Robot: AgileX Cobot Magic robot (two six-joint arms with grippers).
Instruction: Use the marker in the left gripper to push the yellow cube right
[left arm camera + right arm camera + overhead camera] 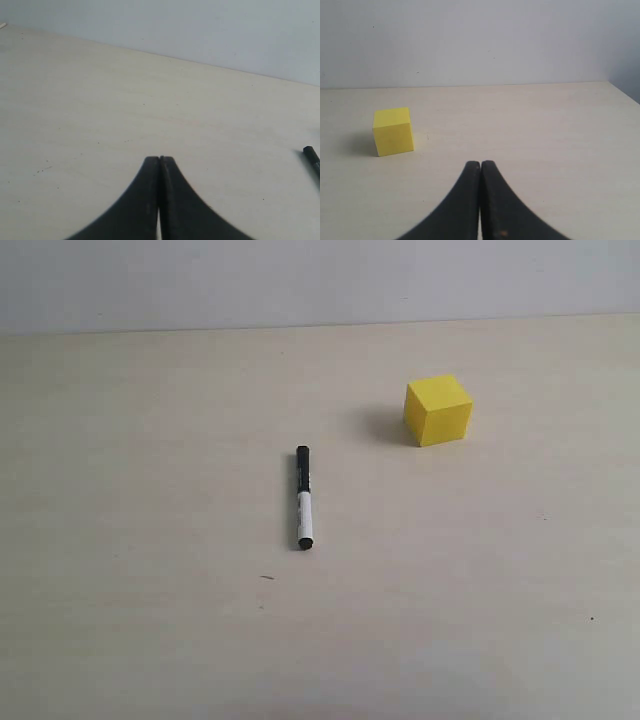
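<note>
Two claws show, each only in its own wrist view. The left claw (159,160) has its two black fingers pressed together along their whole length, and they grip nothing. The right claw (480,164) is shut in the same way, also with nothing between the fingers. Both are held well above a pale beige surface (150,440), and neither arm appears in the exterior view.

Near the left claw, at the edge of its wrist view, only the black cap end of the marker (303,498) comes in; it lies apart from the fingers. In the exterior view the marker lies flat on the surface near the middle, pointing almost straight away from the camera. Its black cap half is the far one. The white barrel half is nearer and ends in a small black tip. A small dark speck (267,577) sits on the surface nearer to the camera than the marker.

The yellow cube (438,410) stands to the right of the marker and further back, well apart from it, with only pale surface between them. Its faces are plain and matte, it is turned a little so that one edge faces the camera, and its soft shadow falls on its left side. Behind the surface rises a plain light grey wall (300,280).
</note>
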